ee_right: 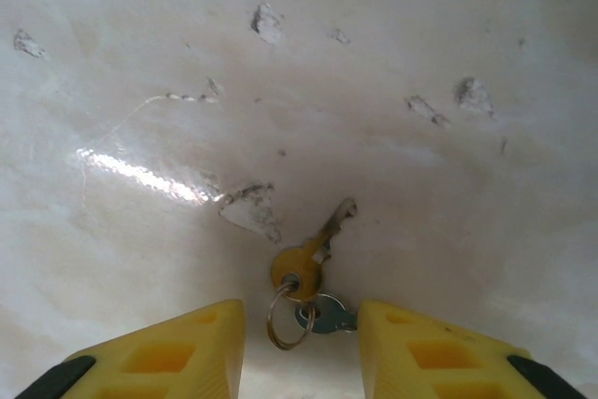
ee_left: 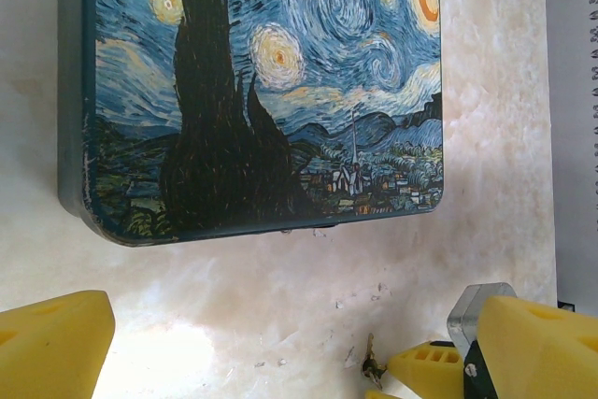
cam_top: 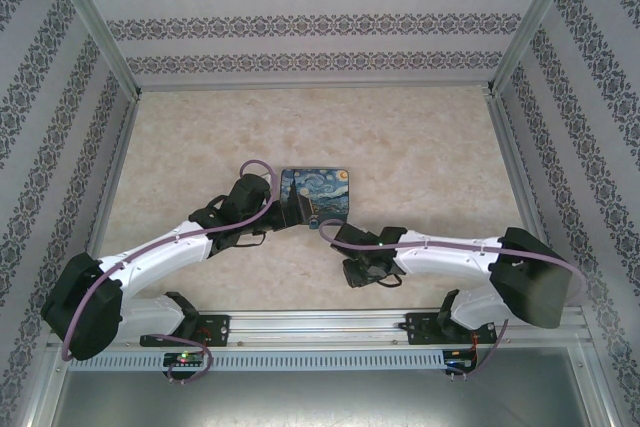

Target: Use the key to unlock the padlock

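A brass key lies flat on the pale table, joined by a small ring to a second, silvery key. My right gripper stands open over them, one yellow fingertip on each side; the silvery key's blade reaches the right-hand fingertip. In the left wrist view the key shows small beside that gripper's yellow tip. My left gripper is wide open with nothing in it, just in front of the painted case. From above, the left gripper and the right gripper are apart, both near the case. The padlock is out of view.
The blue-and-yellow Starry Night case lies flat mid-table, its lid down. The marbled tabletop is scuffed and stretches free behind and to both sides. Patterned walls enclose the table.
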{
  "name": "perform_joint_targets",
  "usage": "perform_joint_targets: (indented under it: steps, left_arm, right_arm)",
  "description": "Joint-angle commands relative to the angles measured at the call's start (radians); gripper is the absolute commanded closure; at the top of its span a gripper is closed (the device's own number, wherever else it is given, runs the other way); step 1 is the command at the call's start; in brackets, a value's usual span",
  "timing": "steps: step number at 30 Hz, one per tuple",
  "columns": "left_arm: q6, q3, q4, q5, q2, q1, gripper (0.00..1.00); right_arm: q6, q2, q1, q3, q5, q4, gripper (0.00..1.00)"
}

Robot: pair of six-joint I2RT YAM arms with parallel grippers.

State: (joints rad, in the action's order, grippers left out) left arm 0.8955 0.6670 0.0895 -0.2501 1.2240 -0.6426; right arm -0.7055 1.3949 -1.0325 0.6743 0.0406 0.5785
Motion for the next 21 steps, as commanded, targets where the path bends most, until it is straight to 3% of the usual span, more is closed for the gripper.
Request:
perform_joint_targets:
  steps: [1, 10, 15, 17, 21]
  left_arm:
    - [0.005, 0.015, -0.007, 0.009, -0.003, -0.015, 0.00]
    - [0.002, 0.012, -0.007, 0.011, 0.000, -0.015, 0.00]
    - [0.003, 0.012, -0.010, 0.011, 0.003, -0.016, 0.00]
    - [0.005, 0.012, -0.012, 0.009, 0.006, -0.015, 0.01]
    - [0.011, 0.012, -0.014, 0.009, 0.005, -0.015, 0.00]
  right_arm:
    - [0.033, 0.024, -0.013, 0.036, 0.056, 0.040, 0.64]
    - [0.044, 0.065, -0.014, 0.044, 0.062, 0.033, 0.73]
    - [0.038, 0.061, -0.014, 0.034, 0.056, 0.024, 0.87]
    - [0.036, 0.056, -0.014, 0.036, 0.054, 0.026, 0.98]
    - [0.028, 0.013, -0.008, 0.042, 0.051, 0.026, 1.00]
